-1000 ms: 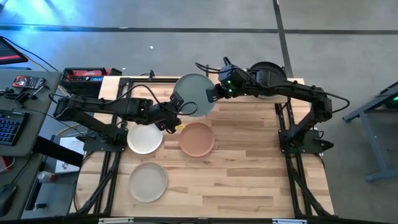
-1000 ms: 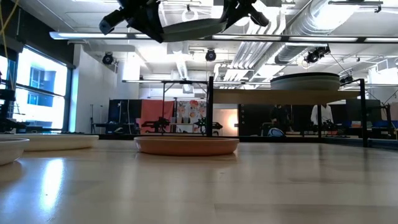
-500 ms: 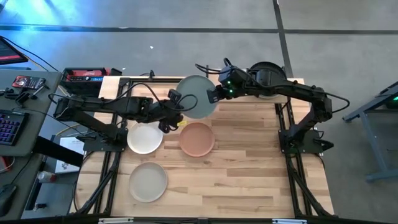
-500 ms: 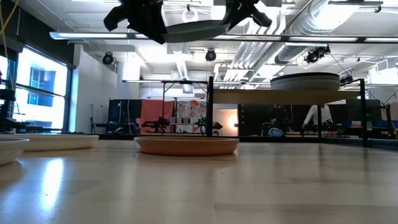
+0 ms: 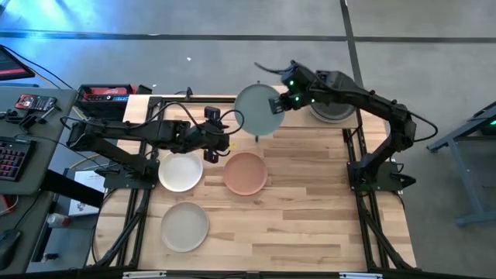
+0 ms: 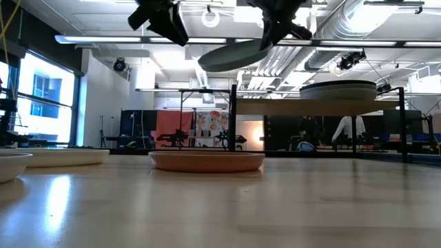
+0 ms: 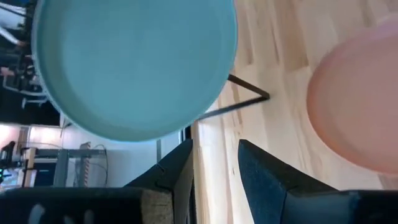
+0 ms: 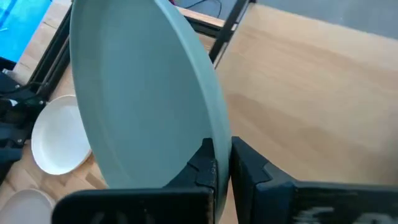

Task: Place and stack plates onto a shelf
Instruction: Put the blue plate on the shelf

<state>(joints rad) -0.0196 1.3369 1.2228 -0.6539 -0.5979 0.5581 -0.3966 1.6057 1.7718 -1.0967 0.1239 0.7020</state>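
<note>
A pale teal plate (image 5: 256,111) hangs in the air left of the shelf (image 6: 275,107), with my right gripper (image 5: 277,105) shut on it. The shelf carries a stack of plates (image 6: 337,89). My left gripper (image 5: 223,143) stands open just left of and below the teal plate, with nothing between its fingers (image 7: 261,174). On the table lie a pink plate (image 5: 246,173), a white plate (image 5: 180,172) and a beige plate (image 5: 184,226). My right gripper pinches the teal plate's rim (image 8: 219,134) on its shelf-side edge, one finger on the inner face and one on the underside. The fingers come from the table's right. The plate is lifted clear and tilted, its free left side (image 6: 207,65) lower than the held side.
The shelf's black posts (image 6: 233,120) stand just behind the pink plate. A grey side desk with a keyboard (image 5: 12,159) and tools lies left of the table. The near half of the table holds only the beige plate.
My left gripper has opened, let go of the teal plate and stayed about where it was. My right gripper has carried the plate toward the right and the far edge, nearer the shelf. The plate has tipped, its free left side now lower.
</note>
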